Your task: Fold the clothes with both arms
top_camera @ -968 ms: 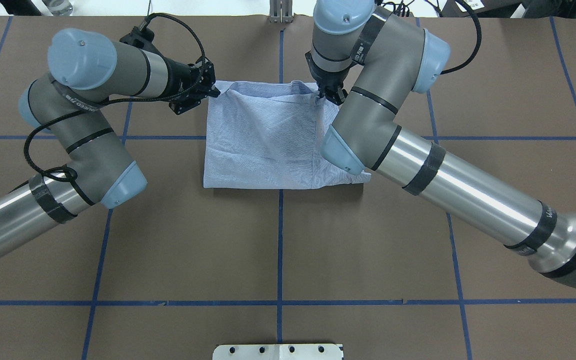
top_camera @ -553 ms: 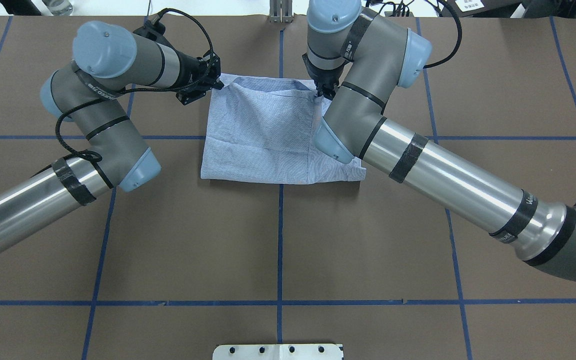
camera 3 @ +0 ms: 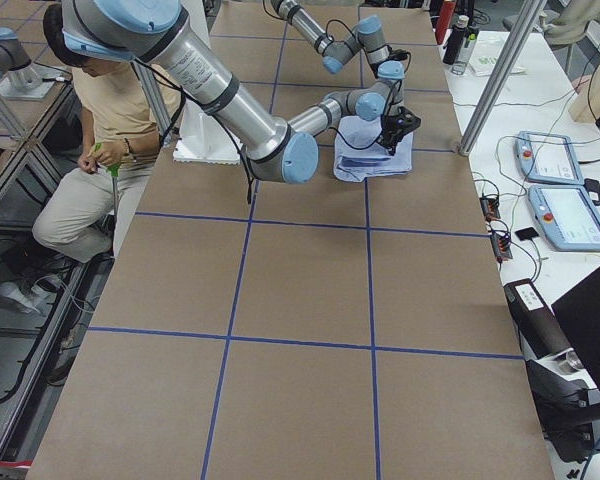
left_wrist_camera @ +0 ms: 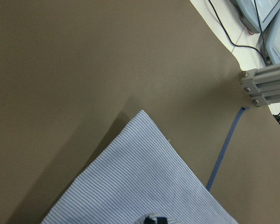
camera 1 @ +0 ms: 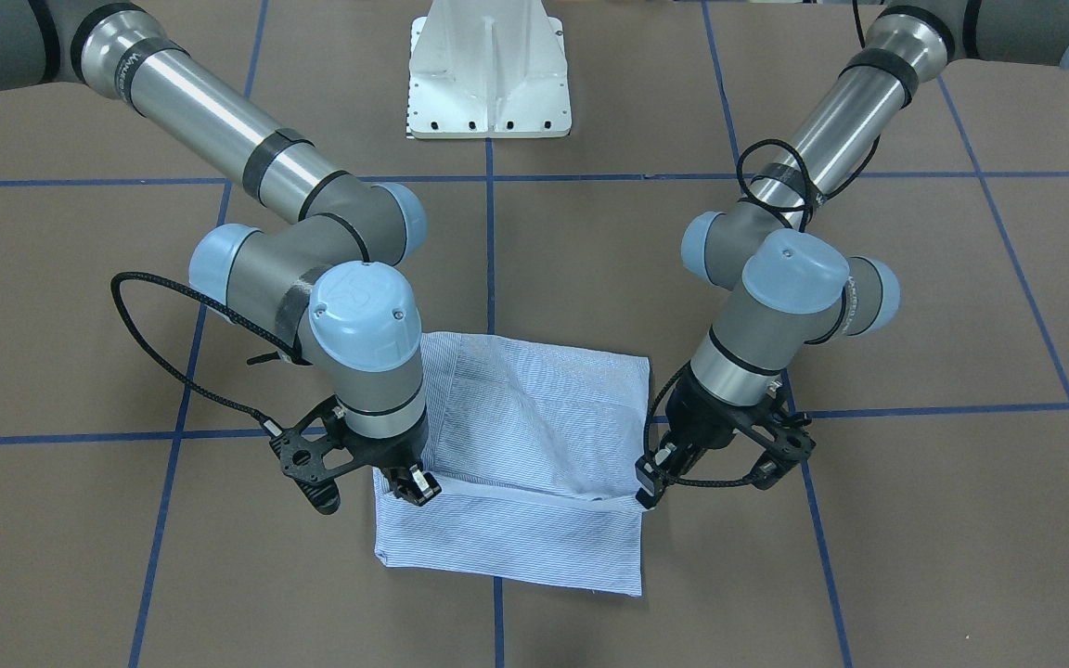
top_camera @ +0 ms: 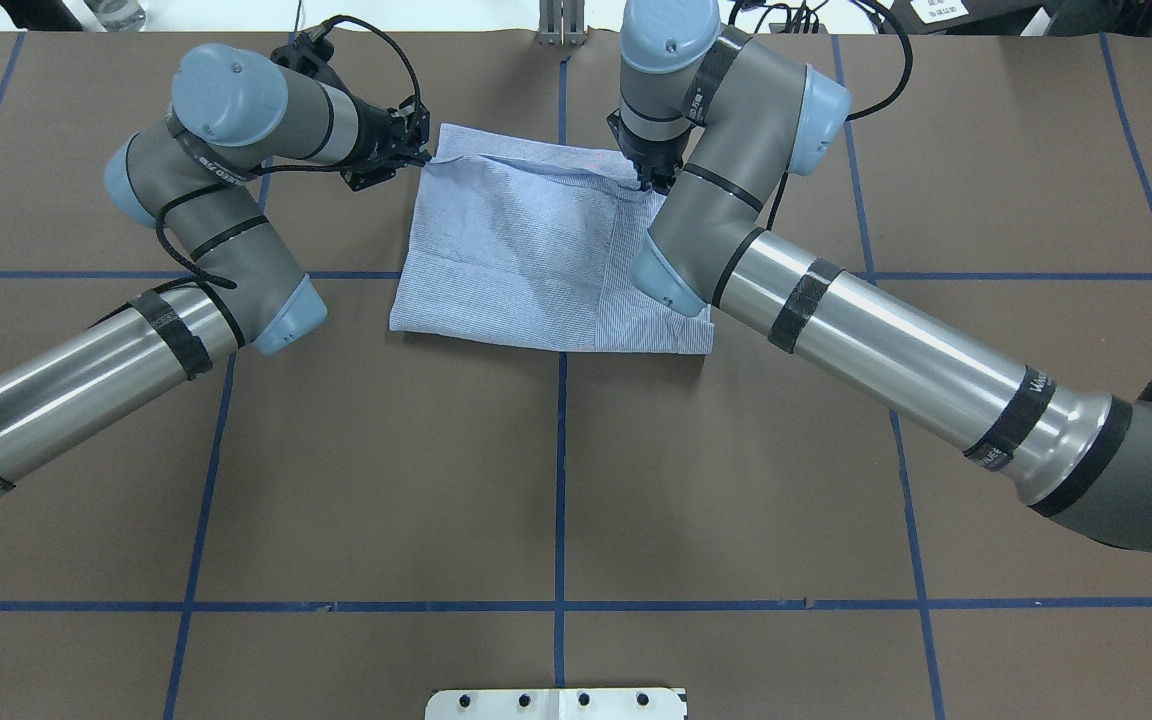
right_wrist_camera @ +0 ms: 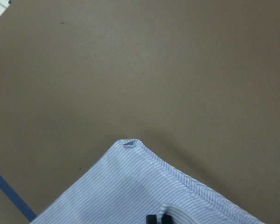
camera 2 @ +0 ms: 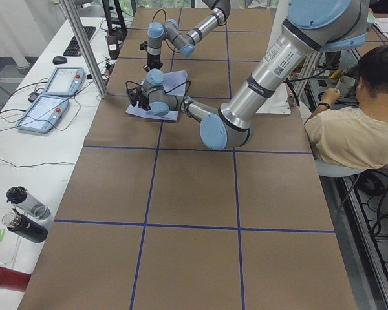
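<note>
**A:** Status? Biggest first.

**B:** Brown table (top_camera: 556, 480) with a blue tape grid. Reaching well across it with left arm (top_camera: 66, 390) and right arm (top_camera: 896, 340), both wrists out on the far part. Between them, shirt (top_camera: 526, 250): folded down to a rough rectangle, lying across the centre tape line, well away from the robot's base.

**A:** Claws?

**B:** Left gripper (camera 1: 648, 487): all but closed, pinching one corner of the top layer. Right gripper (camera 1: 416, 484): same, pinching the other corner. Confirmed in both wrist views: tips together at the bottom of the picture, striped cloth clamped between.

**A:** Changed over the last second?

**B:** Lowered both held corners toward the table. Top layer: creased a second ago, still creased now. Also dragged the whole bundle away from the robot and skewed it, with the left side further out than the right.

**A:** Meaning for the fold?

**B:** Probably late in a fold-over, taking the held edge toward the far edge. Not there yet: from the front, a strip of bottom layer showing beyond the held edge. Worth watching the skew. Likely to give misaligned edges if laid down as is. No release yet.
</note>
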`<state>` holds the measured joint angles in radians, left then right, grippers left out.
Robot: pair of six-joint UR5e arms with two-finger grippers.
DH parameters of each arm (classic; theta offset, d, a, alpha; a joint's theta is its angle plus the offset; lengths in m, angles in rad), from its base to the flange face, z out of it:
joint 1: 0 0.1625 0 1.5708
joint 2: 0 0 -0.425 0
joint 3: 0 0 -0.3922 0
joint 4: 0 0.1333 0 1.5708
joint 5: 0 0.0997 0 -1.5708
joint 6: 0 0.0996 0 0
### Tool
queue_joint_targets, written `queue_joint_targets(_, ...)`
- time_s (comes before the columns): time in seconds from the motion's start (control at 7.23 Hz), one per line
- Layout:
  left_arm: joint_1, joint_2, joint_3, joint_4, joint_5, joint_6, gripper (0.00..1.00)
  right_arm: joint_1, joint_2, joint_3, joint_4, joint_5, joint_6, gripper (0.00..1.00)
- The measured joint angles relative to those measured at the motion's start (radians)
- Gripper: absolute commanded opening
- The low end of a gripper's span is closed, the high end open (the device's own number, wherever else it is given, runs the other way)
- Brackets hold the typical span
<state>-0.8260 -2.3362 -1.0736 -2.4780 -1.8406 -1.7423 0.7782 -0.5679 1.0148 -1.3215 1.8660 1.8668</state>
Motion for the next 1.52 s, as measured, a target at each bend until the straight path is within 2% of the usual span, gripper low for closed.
queue_joint_targets(0.55,-0.029,-0.006,0.011,-0.005,0.005,0.036,1.0,0.061,0.039,-0.027,0.013,0.043,-0.076,1.0)
queue_joint_targets(0.83,-0.052,0.012,-0.023,0.001,-0.056,0.097,1.0,0.074,0.01,0.003,0.01,0.062,-0.157,1.0)
queue_joint_targets(0.97,-0.068,0.055,-0.07,0.007,-0.095,0.184,1.0,0.097,-0.048,0.059,0.007,0.099,-0.245,1.0)
queue_joint_targets(1.24,-0.116,0.19,-0.23,0.075,-0.154,0.479,1.0,0.175,-0.216,0.199,-0.009,0.193,-0.471,1.0)
queue_joint_targets(1.52,-0.215,0.292,-0.387,0.25,-0.249,0.834,1.0,0.257,-0.41,0.366,-0.062,0.235,-0.739,1.0)
